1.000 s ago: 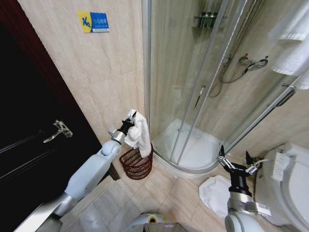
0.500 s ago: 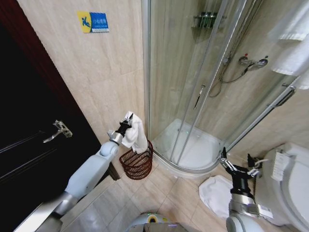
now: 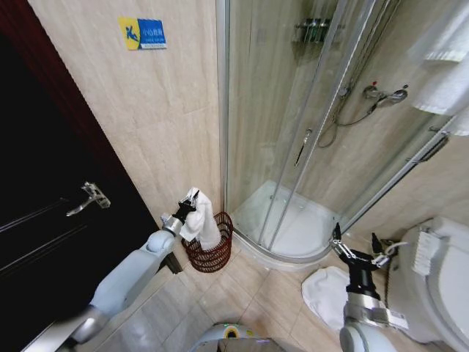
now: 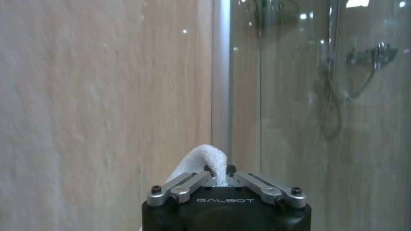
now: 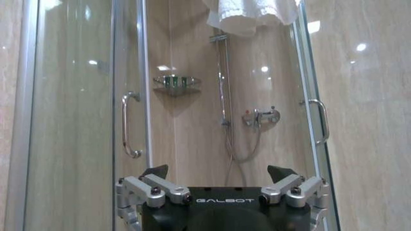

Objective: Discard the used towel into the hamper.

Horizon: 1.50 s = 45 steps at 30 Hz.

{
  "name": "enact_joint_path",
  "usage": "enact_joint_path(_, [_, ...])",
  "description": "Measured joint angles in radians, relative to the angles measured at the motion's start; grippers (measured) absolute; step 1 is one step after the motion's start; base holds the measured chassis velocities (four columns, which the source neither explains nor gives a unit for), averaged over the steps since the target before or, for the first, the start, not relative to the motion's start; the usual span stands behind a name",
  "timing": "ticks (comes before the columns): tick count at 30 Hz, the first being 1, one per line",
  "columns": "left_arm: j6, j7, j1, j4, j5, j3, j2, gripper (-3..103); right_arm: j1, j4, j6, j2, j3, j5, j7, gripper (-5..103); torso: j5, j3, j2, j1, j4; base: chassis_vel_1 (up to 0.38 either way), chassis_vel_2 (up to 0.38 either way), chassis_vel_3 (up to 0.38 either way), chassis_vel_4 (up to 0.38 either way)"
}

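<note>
Towel, white terry and crumpled (image 3: pixel 201 220), hangs from the left claw (image 3: pixel 190 202), whose fingers are pinched shut on its top fold; its tail drapes below the claw, over the near rim of the dark reddish-brown open-weave round hamper (image 3: pixel 212 246). To finish well, I'd bring the claw over the basket's middle and lower it so the cloth falls inside, not across the rim. The right claw (image 3: pixel 359 253) waits spread wide, holding nothing, well apart.

The right gripper (image 5: pixel 218 174) is held with its fingers (image 5: pixel 156 171) spread wide, faced toward a glass shower (image 5: pixel 218 96). A tap (image 5: pixel 260 116), hose and corner shelf (image 5: pixel 174 83) are seen inside; a white towel (image 5: pixel 250 14) is hung above.
</note>
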Motion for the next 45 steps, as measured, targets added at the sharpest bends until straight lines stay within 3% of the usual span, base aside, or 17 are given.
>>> enact_joint_path(6, [-0.007, 0.002, -0.06, 0.095, -0.017, 0.133, -0.008, 2, 0.005, -0.025, 0.018, 0.0, -0.002, 0.001, -0.01, 100, 0.0001, 0.0, 0.0, 0.0, 0.0003, 0.0, 0.0, 0.0, 0.0])
enact_joint_path(11, [-0.041, 0.008, -0.168, 0.246, -0.029, 0.281, -0.062, 2, 0.002, -0.042, 0.04, 0.0, -0.017, -0.003, -0.016, 100, 0.0002, 0.0, 0.0, 0.0, 0.0, 0.0, 0.0, 0.0, 0.0])
enact_joint_path(14, [-0.046, 0.015, -0.205, 0.286, -0.04, 0.323, -0.083, 2, -0.001, -0.044, 0.045, 0.0, -0.02, -0.004, -0.018, 100, 0.0001, 0.0, 0.0, 0.0, 0.0001, 0.0, 0.0, 0.0, 0.0])
enact_joint_path(18, [-0.053, 0.02, -0.228, 0.327, -0.043, 0.348, -0.104, 2, -0.003, -0.044, 0.046, 0.0, -0.017, -0.003, -0.018, 100, 0.0004, 0.0, 0.0, 0.0, 0.0001, 0.0, 0.0, 0.0, 0.0])
enact_joint_path(26, [-0.133, 0.084, -0.296, 0.629, 0.028, 0.387, -0.23, 2, -0.006, -0.053, 0.057, 0.0, -0.013, 0.0, -0.019, 100, 0.0001, 0.0, 0.0, 0.0, -0.0001, 0.0, 0.0, 0.0, 0.0])
enact_joint_path(39, [-0.109, 0.091, -0.3, 0.743, 0.072, 0.426, -0.269, 2, -0.004, -0.056, 0.078, 0.0, -0.04, -0.024, -0.025, 100, 0.0, 0.0, 0.0, 0.0, 0.0001, 0.0, 0.0, 0.0, 0.0])
enact_joint_path(45, [-0.139, 0.082, -0.318, 0.925, 0.188, 0.397, -0.35, 2, -0.015, -0.07, 0.123, 0.0, -0.037, -0.052, -0.029, 100, -0.0002, 0.0, 0.0, 0.0, 0.0001, 0.0, 0.0, 0.0, 0.0])
